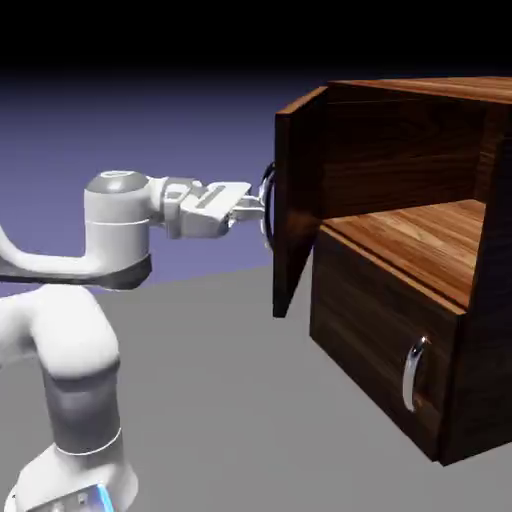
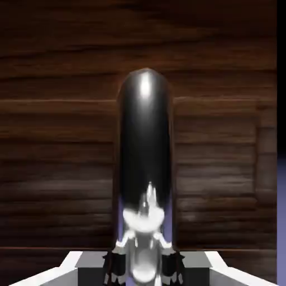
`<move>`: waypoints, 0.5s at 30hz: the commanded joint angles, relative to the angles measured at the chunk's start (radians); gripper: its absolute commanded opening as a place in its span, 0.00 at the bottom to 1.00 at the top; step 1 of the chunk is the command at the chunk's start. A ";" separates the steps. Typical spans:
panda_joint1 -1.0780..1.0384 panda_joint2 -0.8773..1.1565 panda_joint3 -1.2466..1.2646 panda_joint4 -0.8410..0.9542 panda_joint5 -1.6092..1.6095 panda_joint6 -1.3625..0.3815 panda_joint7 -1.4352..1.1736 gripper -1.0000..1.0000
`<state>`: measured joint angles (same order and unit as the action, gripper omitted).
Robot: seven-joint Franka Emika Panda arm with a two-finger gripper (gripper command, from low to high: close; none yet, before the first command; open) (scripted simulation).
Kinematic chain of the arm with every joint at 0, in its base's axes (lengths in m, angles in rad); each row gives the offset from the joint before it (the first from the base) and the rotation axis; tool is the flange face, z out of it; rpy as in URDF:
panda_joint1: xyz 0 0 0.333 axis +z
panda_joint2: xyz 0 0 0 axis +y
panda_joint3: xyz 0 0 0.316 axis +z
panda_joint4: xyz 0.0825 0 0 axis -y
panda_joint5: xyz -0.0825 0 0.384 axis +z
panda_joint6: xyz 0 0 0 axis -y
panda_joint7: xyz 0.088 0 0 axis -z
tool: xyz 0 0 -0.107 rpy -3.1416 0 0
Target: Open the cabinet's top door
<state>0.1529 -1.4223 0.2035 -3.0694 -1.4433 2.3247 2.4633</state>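
Plain grey table (image 1: pixel 210 400) under a blue-violet backdrop (image 1: pixel 150 130), black above

Top door (image 1: pixel 298 200) swung out at cabinet (image 1: pixel 420 260) front's left, upper compartment open behind it. Gripper (image 1: pixel 262 208) left of door, closed on its handle (image 1: pixel 268 200). Lower panel (image 1: pixel 385 350) below, shut, own handle (image 1: pixel 414 372) on front. Arm (image 1: pixel 70 330) far left.

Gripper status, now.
Gripper: shut on the top door's handle; the door stands swung wide open.
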 commanded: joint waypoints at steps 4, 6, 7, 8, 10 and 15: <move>0.064 -0.024 0.139 0.004 0.174 -0.131 -0.042 0.00; 0.092 -0.021 0.211 0.017 0.255 -0.199 -0.052 0.00; 0.104 -0.016 0.248 0.026 0.294 -0.233 -0.055 0.00; 0.114 -0.008 0.284 0.036 0.332 -0.267 -0.057 0.00; 0.127 0.012 0.356 0.063 0.405 -0.335 -0.058 0.00; 0.116 0.088 0.537 0.167 0.575 -0.508 -0.048 0.00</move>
<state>0.2690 -1.3341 0.7406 -2.9020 -0.8687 1.8177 2.4159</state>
